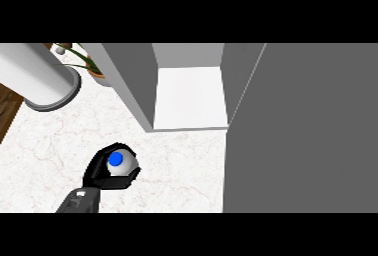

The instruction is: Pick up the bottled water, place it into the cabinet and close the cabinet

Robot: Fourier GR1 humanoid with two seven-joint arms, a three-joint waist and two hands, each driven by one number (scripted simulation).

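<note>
left hand (pixel 103 172) hiding bottled water (pixel 117 160); forearm cropped

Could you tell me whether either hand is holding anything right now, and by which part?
The left hand is curled round the bottle, gripping its body just below the blue cap. The right hand is out of view.
</note>
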